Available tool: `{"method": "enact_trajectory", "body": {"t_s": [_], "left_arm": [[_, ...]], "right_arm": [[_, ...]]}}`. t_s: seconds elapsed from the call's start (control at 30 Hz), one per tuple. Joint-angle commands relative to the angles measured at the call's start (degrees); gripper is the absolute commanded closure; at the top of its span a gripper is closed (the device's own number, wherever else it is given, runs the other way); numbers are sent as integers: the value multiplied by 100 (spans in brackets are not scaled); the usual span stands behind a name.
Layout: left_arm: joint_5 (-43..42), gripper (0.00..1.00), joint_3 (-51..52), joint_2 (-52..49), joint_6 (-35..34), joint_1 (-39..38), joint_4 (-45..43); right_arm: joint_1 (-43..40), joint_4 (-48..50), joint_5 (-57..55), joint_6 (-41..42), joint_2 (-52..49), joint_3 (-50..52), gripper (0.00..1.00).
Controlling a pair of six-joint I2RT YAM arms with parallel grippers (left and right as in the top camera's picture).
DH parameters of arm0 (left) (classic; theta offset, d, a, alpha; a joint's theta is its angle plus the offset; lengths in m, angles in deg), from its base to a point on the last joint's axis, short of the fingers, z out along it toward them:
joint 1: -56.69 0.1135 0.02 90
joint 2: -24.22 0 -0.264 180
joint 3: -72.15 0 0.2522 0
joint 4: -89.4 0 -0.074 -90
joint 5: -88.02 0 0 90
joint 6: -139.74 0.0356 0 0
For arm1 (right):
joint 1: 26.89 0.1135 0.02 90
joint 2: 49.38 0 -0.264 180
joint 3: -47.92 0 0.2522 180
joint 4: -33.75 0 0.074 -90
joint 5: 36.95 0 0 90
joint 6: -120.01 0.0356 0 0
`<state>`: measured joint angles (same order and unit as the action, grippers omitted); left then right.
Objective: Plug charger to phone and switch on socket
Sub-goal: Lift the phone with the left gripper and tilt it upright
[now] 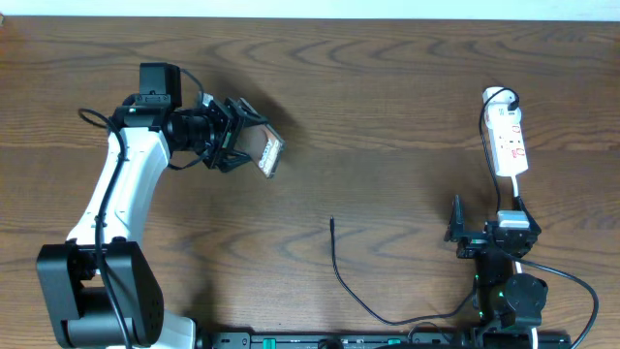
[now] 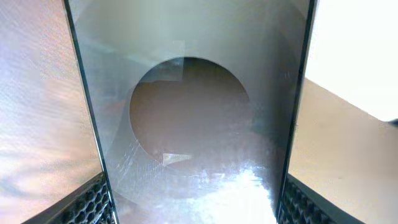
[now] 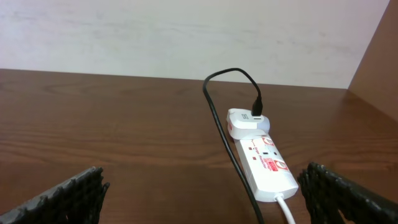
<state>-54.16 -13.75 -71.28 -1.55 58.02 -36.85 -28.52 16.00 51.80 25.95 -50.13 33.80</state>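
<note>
Slick phone [image 2: 199,124] sits clamped in your left gripper [image 1: 247,141]; open right gripper [image 3: 208,194] should pinch limp charger [image 1: 334,252] near its tip, nine o'clock.

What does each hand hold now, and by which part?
The left hand holds the phone by its two long edges, near one end. The right hand is open and holds nothing.

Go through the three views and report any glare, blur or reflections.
Overhead: evenly lit and sharp, with a pale sheen on the phone. Left wrist: the phone fills the frame, soft and hazy, mirroring a dark round shape, with white glare low down. Right wrist: the socket is crisp; the right claw's fingers at the bottom corners are dark and softer.
</note>
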Motion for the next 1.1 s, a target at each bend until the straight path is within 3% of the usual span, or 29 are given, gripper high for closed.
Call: {"method": "enact_trajectory", "body": {"t_s": [0.0, 0.17, 0.4, 1.07], "left_arm": [[-1130, 92, -225, 155, -999, -9, -22], [-1746, 92, -225, 155, -1556, 0, -22], [-2540, 93, -225, 155, -1593, 0, -22], [-2581, 93, -225, 155, -1591, 0, -22]], "right_arm": [[33, -20, 22, -74, 0, 4, 1], [33, -20, 22, -74, 0, 4, 1], [33, -20, 22, -74, 0, 4, 1], [33, -20, 22, -74, 0, 4, 1]]}}
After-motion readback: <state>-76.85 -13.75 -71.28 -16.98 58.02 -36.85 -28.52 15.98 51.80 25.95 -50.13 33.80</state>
